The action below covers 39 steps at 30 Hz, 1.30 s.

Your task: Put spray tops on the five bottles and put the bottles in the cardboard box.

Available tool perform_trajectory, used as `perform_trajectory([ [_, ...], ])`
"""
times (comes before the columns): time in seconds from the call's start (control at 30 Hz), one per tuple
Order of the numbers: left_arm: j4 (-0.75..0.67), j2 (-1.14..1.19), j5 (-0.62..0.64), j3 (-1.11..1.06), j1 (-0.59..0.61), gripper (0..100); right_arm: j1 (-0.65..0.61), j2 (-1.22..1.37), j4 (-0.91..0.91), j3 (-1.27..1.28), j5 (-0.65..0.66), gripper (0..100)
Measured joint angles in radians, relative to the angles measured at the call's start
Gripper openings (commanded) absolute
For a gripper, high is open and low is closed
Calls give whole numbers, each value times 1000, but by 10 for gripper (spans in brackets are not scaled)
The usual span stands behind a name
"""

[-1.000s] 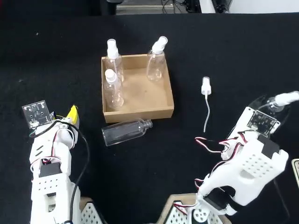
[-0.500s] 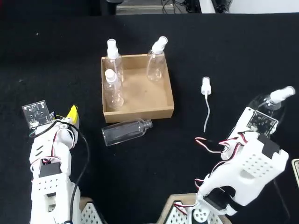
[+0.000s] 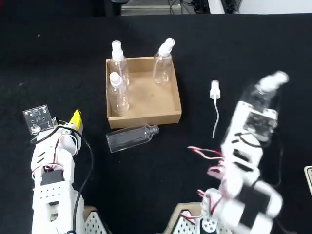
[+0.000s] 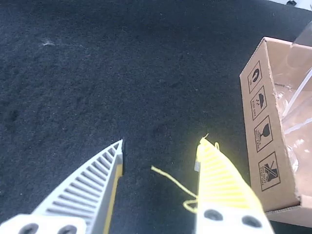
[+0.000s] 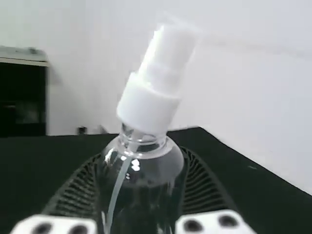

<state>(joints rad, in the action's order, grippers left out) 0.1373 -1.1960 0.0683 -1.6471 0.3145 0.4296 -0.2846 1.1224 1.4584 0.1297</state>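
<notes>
The black worktop (image 3: 58, 58) carries the cardboard box (image 3: 144, 118) towards the middle of its far edge. Three capped bottles (image 3: 118, 61) stand inside the box, along its left and far walls.

The right end effector (image 3: 256, 105) hangs near the worktop's right edge, pinching a fourth capped bottle (image 5: 139, 180) by its body. The left end effector (image 4: 161, 161) sits near the left edge, fingers spread around nothing.

An uncapped bottle (image 3: 131, 138) lies just in front of the box. A loose spray top (image 3: 215, 92) lies between the box and the right arm.

I'd say this bottle is bound for the box. Carry it high over the loose top, lower it upright into the free near-right corner, and release only once it is seated.
</notes>
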Motion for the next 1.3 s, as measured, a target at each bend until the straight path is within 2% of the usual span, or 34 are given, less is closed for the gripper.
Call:
perform_trajectory([
  [0.33, 0, 0, 0, 0, 0, 223, -321, -635, -901, -86, -193, 12],
  [0.43, 0, 0, 0, 0, 0, 223, -427, -684, -987, -91, -203, 12],
  [0.67, 0, 0, 0, 0, 0, 223, -580, -677, -910, -91, -203, 15],
  [1.0, 0, 0, 0, 0, 0, 223, -628, -451, -721, -91, -207, 11],
  [1.3, 0, 0, 0, 0, 0, 223, -690, -147, -287, -91, -212, 11],
])
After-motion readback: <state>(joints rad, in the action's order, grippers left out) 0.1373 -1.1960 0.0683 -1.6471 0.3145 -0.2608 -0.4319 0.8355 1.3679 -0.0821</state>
